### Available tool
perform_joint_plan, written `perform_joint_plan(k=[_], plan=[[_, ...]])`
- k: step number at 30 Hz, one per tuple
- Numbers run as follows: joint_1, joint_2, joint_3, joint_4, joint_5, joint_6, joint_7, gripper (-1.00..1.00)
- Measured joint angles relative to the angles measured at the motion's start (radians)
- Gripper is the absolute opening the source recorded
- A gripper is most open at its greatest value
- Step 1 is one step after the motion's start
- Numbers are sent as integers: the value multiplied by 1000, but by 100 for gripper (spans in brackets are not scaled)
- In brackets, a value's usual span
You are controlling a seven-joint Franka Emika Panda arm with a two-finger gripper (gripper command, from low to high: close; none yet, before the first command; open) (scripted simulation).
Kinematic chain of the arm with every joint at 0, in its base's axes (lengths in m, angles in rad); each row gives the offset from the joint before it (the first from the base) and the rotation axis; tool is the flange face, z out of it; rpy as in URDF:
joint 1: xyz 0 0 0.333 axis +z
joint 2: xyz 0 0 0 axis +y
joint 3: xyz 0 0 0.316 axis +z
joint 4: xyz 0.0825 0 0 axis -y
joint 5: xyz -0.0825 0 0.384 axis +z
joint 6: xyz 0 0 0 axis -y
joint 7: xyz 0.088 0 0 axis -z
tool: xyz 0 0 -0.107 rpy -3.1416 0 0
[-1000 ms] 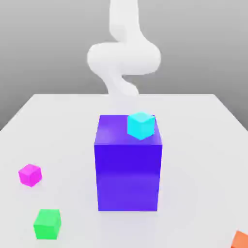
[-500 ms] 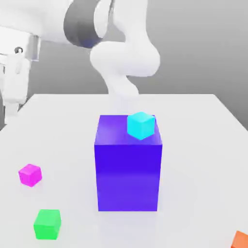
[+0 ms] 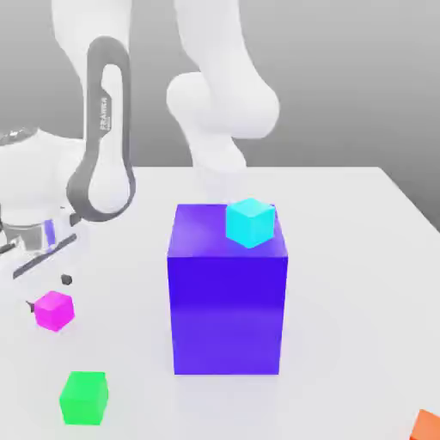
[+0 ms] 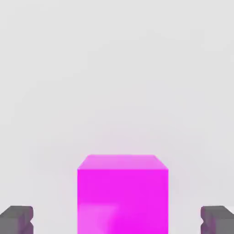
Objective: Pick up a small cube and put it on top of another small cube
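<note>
End effector [image 4: 117, 221] open, fingers [image 4: 17, 219] straddling magenta cube [image 4: 122, 194]; keep centred, descend straight, close squarely on side faces.

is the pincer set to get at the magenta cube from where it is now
Probably yes. In the hand view the magenta cube sits between the two open fingertips, with white table bare around it. In the exterior view the pincer hangs just above the cube, nothing between them.
</note>
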Motion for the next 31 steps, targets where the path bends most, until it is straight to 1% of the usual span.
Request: perform_joint_plan(k=[1,8,10,14,17,22,24,27,28,31], plan=[[-8,18,9,4,3,15,-3,-100],[-10,14,9,3,-3,13,3,-100],[6,-41,-11,-8,-19,-31,16,-100],[27,-181,-48,-36,-90,-142,69,-100],[82,-201,12,33,-127,-231,32,-100],[215,-177,153,209,-166,-384,-87,-100],[240,-133,175,244,-183,-375,-101,-100],[258,-34,166,259,-212,-292,-89,-100],[262,-10,163,261,-218,-270,-85,100],[262,-10,163,261,-218,-270,-85,100]])
